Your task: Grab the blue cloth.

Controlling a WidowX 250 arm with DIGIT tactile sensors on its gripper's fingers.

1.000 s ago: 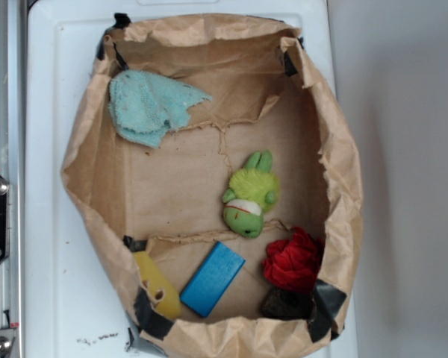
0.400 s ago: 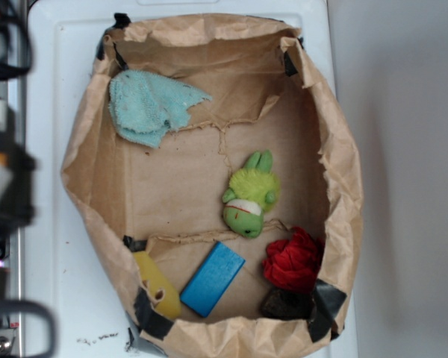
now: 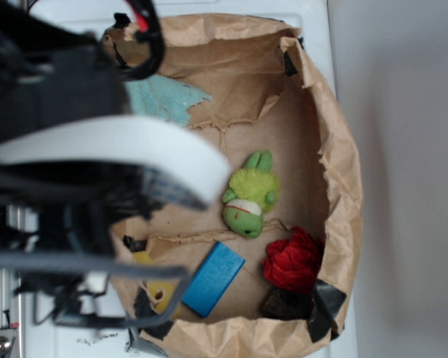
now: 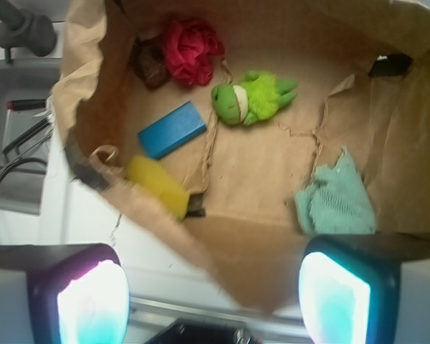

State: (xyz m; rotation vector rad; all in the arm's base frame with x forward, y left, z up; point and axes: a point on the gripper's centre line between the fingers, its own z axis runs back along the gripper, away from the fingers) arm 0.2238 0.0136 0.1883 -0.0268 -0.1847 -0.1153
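Observation:
The blue cloth (image 4: 337,203), a pale aqua fuzzy rag, lies crumpled inside the brown paper bag (image 4: 244,247) against its wall. In the exterior view only its ragged right part (image 3: 168,99) shows; the blurred black and white arm covers the remainder. My gripper (image 4: 215,301) is open, high above the bag's near wall, with nothing between its two glowing pads (image 4: 92,304). The cloth sits just above the right pad in the wrist view.
Inside the bag lie a green plush toy (image 3: 250,195), a darker blue block (image 3: 213,278), a red fabric bundle (image 3: 293,261), a dark lump (image 3: 284,304) and a yellow piece (image 3: 160,291). The bag stands on a white surface (image 3: 67,15). The arm fills the exterior view's left half.
The arm has swept in from the left and now covers the bag's left side and most of the cloth. The things in the bag have not moved.

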